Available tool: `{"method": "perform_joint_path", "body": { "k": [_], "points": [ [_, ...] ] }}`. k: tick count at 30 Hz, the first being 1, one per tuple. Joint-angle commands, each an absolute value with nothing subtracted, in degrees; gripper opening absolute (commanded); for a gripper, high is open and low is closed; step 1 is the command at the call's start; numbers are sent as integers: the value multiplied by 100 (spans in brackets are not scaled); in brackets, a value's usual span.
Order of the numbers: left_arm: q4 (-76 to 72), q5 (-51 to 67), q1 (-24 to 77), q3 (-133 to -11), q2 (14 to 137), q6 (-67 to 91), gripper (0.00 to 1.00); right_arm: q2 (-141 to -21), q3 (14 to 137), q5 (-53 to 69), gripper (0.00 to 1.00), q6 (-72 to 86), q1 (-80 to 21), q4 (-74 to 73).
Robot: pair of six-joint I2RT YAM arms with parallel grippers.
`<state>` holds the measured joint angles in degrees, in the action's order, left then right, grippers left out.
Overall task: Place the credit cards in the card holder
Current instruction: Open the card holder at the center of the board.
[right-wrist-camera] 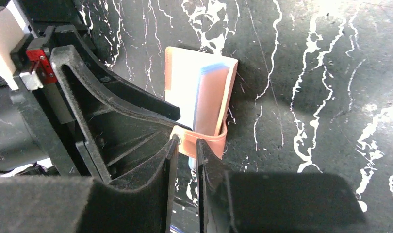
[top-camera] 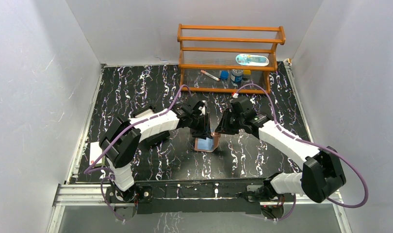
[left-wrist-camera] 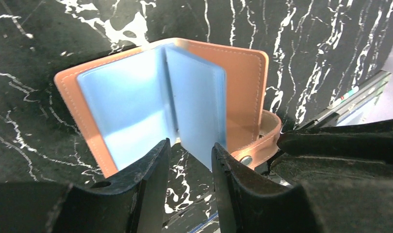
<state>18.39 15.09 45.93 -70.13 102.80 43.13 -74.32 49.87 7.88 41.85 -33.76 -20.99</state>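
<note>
My right gripper (right-wrist-camera: 187,141) has its two matte black fingers drawn close on the card holder's strap (right-wrist-camera: 206,141), right beside the round metal snap (right-wrist-camera: 176,130). The tan band curves out from between the pads. My left gripper (left-wrist-camera: 189,145) has its jaws partly apart, with dark marble showing through the gap. The lower edge of one of the blue leaves (left-wrist-camera: 197,102) sits right at its tips, and I cannot tell whether that edge is pinched or only touched.

The card holder (left-wrist-camera: 243,82) is at the middle of the table (left-wrist-camera: 330,39), between the two grippers, half open like a small book. Its cover is smooth tan-brown leather with rounded corners and a line of pale stitching close to the rim. The blue leaves inside are glossy, flat and rectangular, and they meet at a central fold. One of them stands up from the spine.

The tabletop is black with white veining and slightly shiny. Against the far wall I see a slatted wooden rack (top-camera: 231,39), orange-brown, with a few small items on its shelves.
</note>
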Motion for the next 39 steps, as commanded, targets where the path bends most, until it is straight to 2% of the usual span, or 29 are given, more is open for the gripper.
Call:
{"method": "perform_joint_path", "body": {
  "k": [1, 9, 17, 32, 39],
  "points": [
    [1438, 1968, 4618, -7158, 10370, 4358, 35, -6943, 4981, 393, 28, 4085, -3350, -2218],
    [1173, 2148, 4620, -7403, 10676, 4365, 34, -6528, 4751, 1046, 24, 4341, -3363, -1874],
    [1149, 2172, 4617, -7554, 10957, 4357, 34, -6647, 4368, 1187, 28, 4580, -3536, -1438],
    [1616, 1934, 4341, -7598, 10845, 4586, 34, -7527, 4148, -107, 40, 4285, -3999, -1372],
    [1791, 1919, 3973, -7471, 10362, 4632, 41, -7810, 4278, -111, 43, 4193, -3999, -1313]
  ]
}}
